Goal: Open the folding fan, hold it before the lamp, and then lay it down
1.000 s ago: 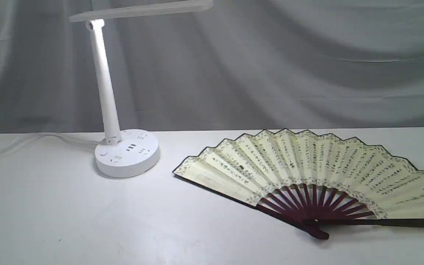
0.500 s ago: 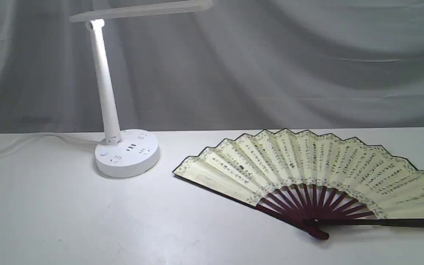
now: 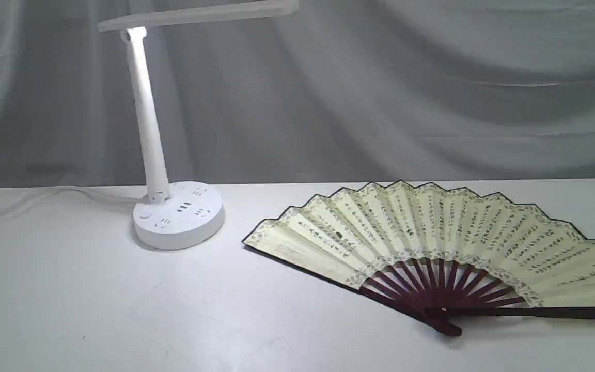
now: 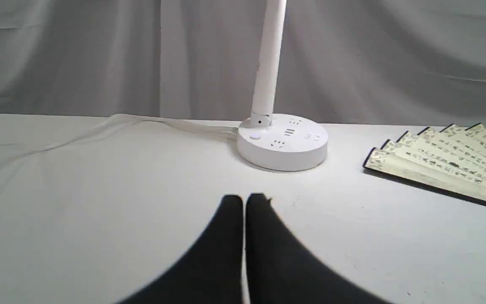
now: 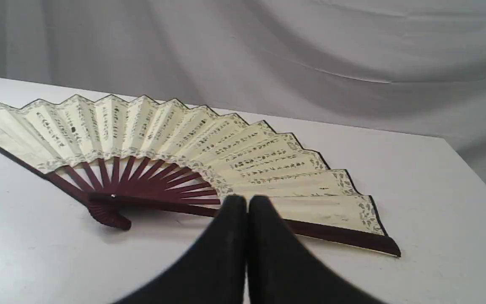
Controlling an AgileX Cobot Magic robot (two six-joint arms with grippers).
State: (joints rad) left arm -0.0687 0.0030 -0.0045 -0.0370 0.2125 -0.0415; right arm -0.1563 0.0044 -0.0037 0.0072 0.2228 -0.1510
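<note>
The folding fan point(image 3: 432, 232) lies spread open and flat on the white table at the right, cream pleats with dark script and maroon ribs meeting at its pivot. It also shows in the right wrist view as the fan point(image 5: 175, 143) and at the edge of the left wrist view as the fan point(image 4: 449, 162). The white lamp point(image 3: 145, 119) stands at the left on its round base, light bar lit overhead; the lamp point(image 4: 283, 141) faces my left gripper point(image 4: 245, 198), which is shut and empty. My right gripper point(image 5: 247, 200) is shut and empty, held high above the table, well back from the fan.
The lamp's white cord point(image 4: 112, 124) trails across the table point(image 3: 96, 310) away from the base. A grey draped cloth point(image 3: 380, 93) hangs behind. The table's corner edge point(image 5: 475, 169) shows beyond the fan in the right wrist view.
</note>
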